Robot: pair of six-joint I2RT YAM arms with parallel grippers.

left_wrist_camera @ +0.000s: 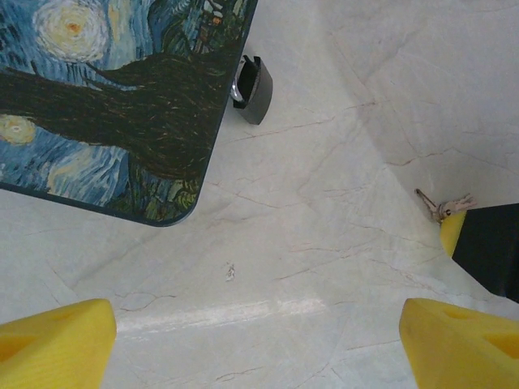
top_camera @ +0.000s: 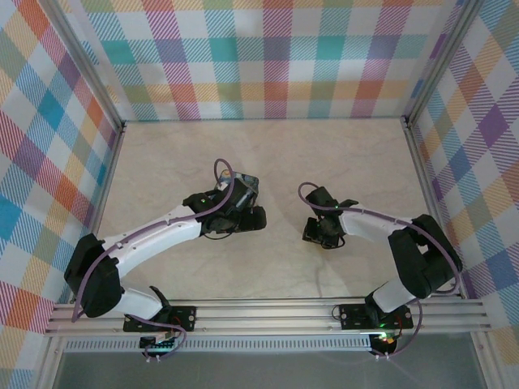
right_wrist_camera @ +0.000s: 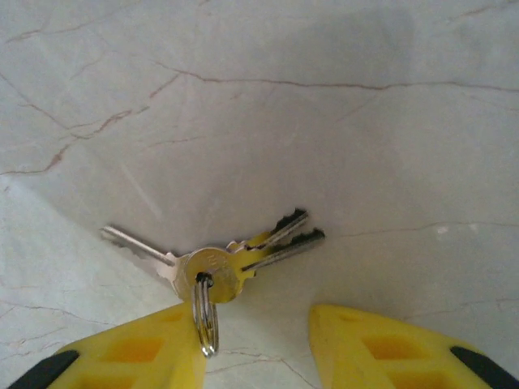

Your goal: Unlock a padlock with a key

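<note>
Right gripper (right_wrist_camera: pixel 258 322) near key (right_wrist_camera: pixel 212 274), padlock (left_wrist_camera: pixel 256 91) perhaps half-hidden

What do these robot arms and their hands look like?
The left arm and right arm have curved white shells with black joints and a thin purple cable looping alongside. Their chunky, wedge-shaped fingers are yellow with black edges.

The stone-look counter (right_wrist_camera: pixel 324 121) is cream with thin brown veins. The rectangular box (left_wrist_camera: pixel 105 105) shows blue swirls, yellow orbs and dark streaks. The small padlock (left_wrist_camera: pixel 253 87) is dark grey, the thin metal keys (right_wrist_camera: pixel 212 271) silvery. The enclosure walls (top_camera: pixel 268 57) wear multicoloured plaid.
</note>
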